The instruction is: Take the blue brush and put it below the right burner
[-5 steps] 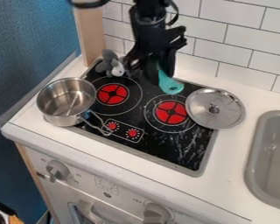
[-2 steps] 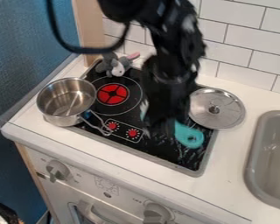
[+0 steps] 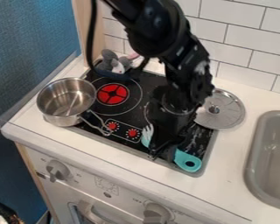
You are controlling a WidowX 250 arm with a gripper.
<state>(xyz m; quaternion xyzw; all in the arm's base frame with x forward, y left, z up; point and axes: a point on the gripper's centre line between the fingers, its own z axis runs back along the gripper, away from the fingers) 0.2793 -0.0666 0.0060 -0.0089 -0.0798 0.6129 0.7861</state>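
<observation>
Brush [image 3: 188, 162] | middle hidden behind arm [image 3: 192, 74] | right burner [image 3: 146, 113] mostly covered

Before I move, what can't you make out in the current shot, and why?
All in the camera view:
- blue brush: middle hidden by the tool
- right burner: mostly hidden by the arm
- pan lid: left part behind the arm
- sink: cut off by the right edge
- lower-left item: cut off by the left edge, can't identify
</observation>
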